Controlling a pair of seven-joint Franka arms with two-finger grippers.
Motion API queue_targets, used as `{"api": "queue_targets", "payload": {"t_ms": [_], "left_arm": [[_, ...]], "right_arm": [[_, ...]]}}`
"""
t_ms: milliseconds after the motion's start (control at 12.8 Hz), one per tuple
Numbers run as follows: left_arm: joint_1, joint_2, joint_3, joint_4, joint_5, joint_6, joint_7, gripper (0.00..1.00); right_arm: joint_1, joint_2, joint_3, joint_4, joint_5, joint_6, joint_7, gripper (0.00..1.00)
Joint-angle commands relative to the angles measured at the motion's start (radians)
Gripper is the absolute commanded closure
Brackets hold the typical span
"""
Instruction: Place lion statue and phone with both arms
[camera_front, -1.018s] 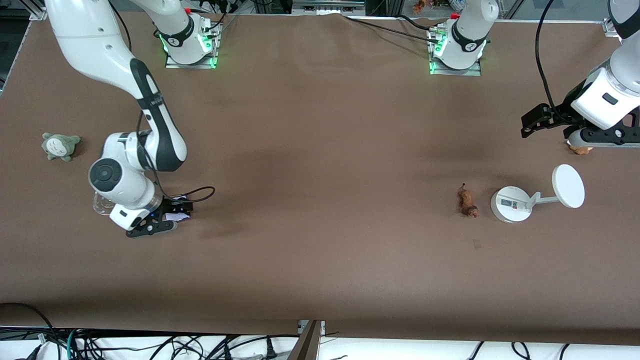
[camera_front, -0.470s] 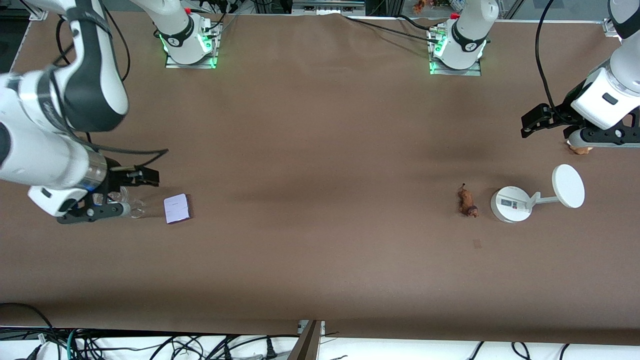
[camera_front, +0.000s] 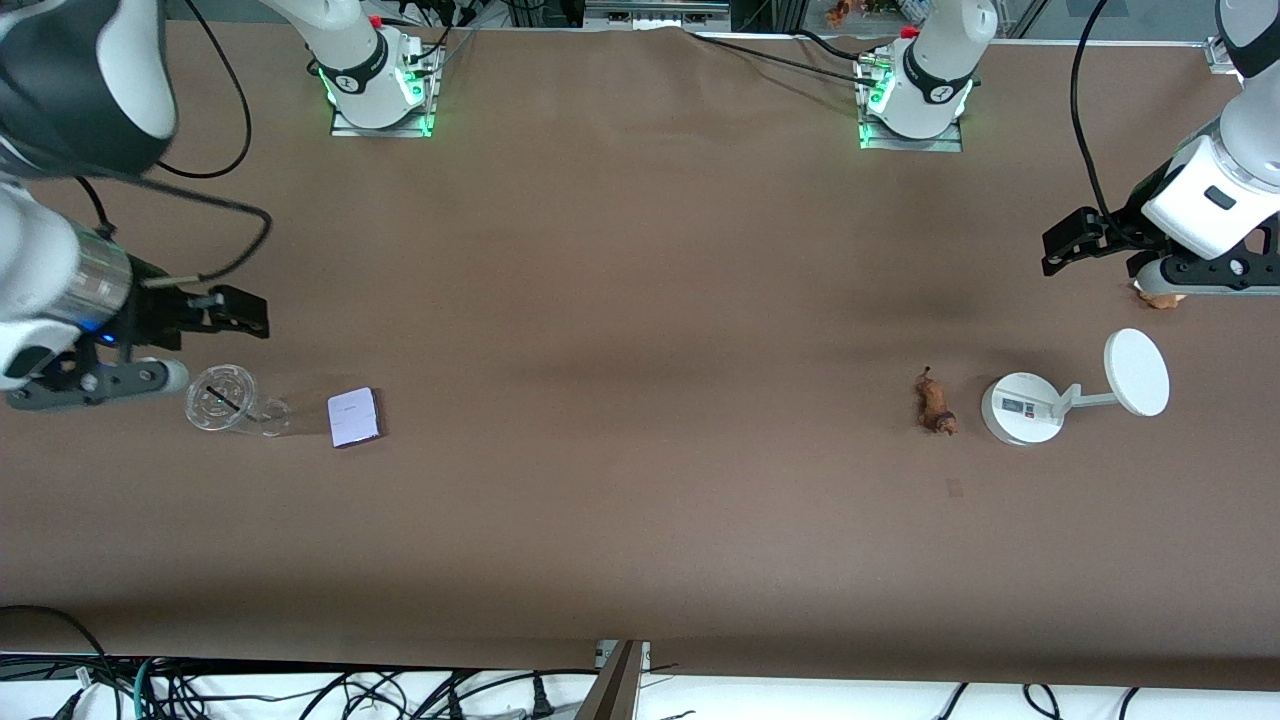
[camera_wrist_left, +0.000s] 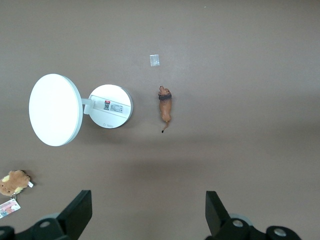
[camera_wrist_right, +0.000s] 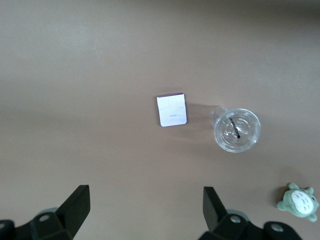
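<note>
The phone (camera_front: 354, 417) lies flat on the brown table toward the right arm's end, beside a clear cup; it also shows in the right wrist view (camera_wrist_right: 171, 110). The lion statue (camera_front: 936, 403) lies on the table toward the left arm's end, close to a white stand; it also shows in the left wrist view (camera_wrist_left: 165, 106). My right gripper (camera_front: 95, 380) is high up over the phone, open and empty (camera_wrist_right: 146, 207). My left gripper (camera_front: 1205, 272) hangs over the table's other end, open and empty (camera_wrist_left: 148, 210), and waits.
A clear cup (camera_front: 220, 398) stands next to the phone. A white round-based stand (camera_front: 1020, 408) with a disc (camera_front: 1137, 372) sits beside the lion. A pale orange lump (camera_front: 1160, 297) lies under the left gripper. A grey-green plush (camera_wrist_right: 298, 201) shows in the right wrist view.
My right gripper was down over the phone; it has risen, leaving the phone lying uncovered. The left arm has not moved.
</note>
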Motion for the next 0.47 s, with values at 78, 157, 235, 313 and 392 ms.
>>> {"api": "queue_targets", "payload": {"t_ms": [78, 157, 235, 313, 392], "left_arm": [[0.008, 0.0, -0.003, 0.007, -0.014, -0.009, 0.018, 0.0], [0.008, 0.001, -0.003, 0.007, -0.014, -0.009, 0.02, 0.0], [0.006, 0.001, -0.001, 0.007, -0.014, -0.009, 0.02, 0.0], [0.006, 0.0, -0.003, 0.007, -0.014, -0.009, 0.018, 0.0], [0.006, 0.0, -0.003, 0.007, -0.014, -0.009, 0.018, 0.0]], "right_arm": [[0.0, -0.051, 0.004, 0.008, -0.014, -0.068, 0.006, 0.0], [0.002, -0.052, 0.004, 0.009, -0.024, -0.08, 0.002, 0.0], [-0.003, -0.051, 0.003, 0.008, -0.025, -0.098, 0.0, 0.0], [-0.006, -0.052, 0.003, 0.009, -0.023, -0.124, 0.0, 0.0], [-0.007, -0.051, 0.004, 0.009, -0.021, -0.146, 0.0, 0.0]]}}
